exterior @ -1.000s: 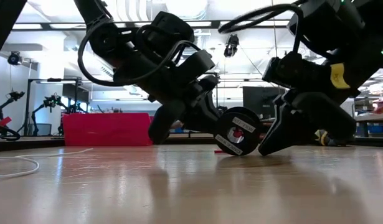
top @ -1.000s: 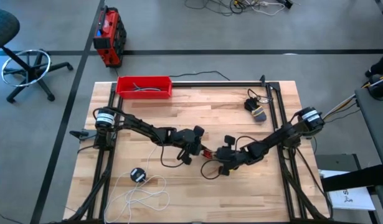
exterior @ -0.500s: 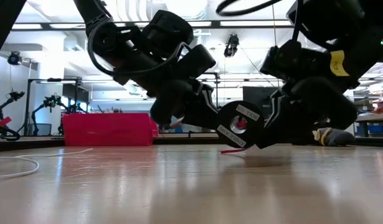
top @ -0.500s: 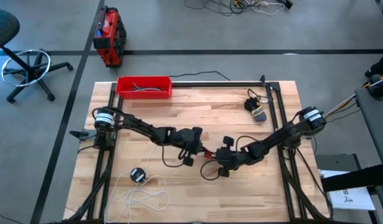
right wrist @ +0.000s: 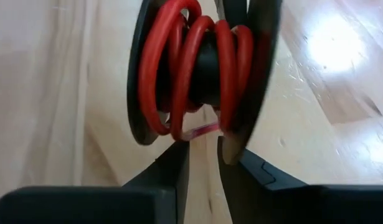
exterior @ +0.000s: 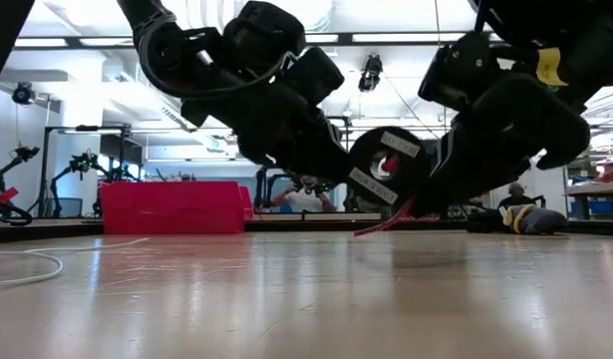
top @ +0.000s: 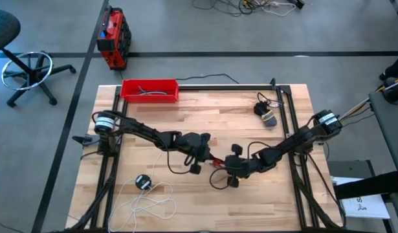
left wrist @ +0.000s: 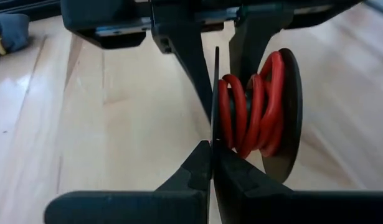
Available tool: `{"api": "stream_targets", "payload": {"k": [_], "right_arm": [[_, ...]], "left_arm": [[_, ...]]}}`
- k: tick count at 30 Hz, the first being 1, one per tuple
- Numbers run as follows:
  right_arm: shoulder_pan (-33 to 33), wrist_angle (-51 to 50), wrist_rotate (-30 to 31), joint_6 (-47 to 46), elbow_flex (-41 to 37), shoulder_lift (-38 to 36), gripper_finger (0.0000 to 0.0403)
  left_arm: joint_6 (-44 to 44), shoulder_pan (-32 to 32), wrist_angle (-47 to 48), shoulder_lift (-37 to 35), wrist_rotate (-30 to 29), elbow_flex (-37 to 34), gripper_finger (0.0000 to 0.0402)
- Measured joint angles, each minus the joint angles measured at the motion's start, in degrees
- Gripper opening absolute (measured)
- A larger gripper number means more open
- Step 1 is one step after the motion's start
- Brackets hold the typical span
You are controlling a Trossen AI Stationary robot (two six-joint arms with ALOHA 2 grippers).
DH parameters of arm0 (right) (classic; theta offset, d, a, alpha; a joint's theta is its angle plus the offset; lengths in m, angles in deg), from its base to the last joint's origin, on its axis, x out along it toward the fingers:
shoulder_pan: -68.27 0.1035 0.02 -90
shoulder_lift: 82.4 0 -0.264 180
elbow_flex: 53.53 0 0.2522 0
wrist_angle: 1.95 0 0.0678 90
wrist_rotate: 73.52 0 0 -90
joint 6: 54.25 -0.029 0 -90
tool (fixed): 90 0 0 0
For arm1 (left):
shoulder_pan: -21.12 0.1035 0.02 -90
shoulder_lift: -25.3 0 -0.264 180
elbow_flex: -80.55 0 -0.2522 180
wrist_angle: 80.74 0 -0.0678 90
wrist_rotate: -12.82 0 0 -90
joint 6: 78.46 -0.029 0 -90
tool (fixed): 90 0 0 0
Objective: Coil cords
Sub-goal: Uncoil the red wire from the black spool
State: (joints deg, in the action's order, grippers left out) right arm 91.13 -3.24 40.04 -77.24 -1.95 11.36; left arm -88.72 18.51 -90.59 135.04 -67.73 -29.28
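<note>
- Winding of the red cord (left wrist: 250, 106) onto its black spool (exterior: 386, 170) in hand: several red turns already around the hub, spool lifted clear of the tabletop (top: 205, 116), a short red tail hanging below.
- Left pincer (top: 200, 157) just beside the spool, fingers nearly together, pinching one thin disc edge.
- Right pincer (top: 232, 169) on the spool's other side, fingers narrowly apart at the opposite rim; firm grip or mere touch — cannot tell.
- White cord (top: 150, 200) loose and uncoiled, well apart from the spool, toward the left arm's corner, its black disc (top: 142, 182) alongside.
- Next, probably: tuck the red tail in, set the spool down, then reach for the white cord.
</note>
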Motion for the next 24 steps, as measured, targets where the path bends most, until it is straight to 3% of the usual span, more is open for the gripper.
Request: {"api": "stream_targets", "payload": {"k": [13, 24], "right_arm": [[1.94, -5.69, 0.54, 0.04, 3.5, -0.73, 0.0095], [4.31, -13.11, 5.03, 0.01, 4.02, -9.36, 0.0082]], "left_arm": [[8.16, 0.0, -0.19, -1.43, 2.4, 0.1, 0.0], [12.36, 0.0, -3.24, -1.86, 4.88, 0.21, 0.0]]}}
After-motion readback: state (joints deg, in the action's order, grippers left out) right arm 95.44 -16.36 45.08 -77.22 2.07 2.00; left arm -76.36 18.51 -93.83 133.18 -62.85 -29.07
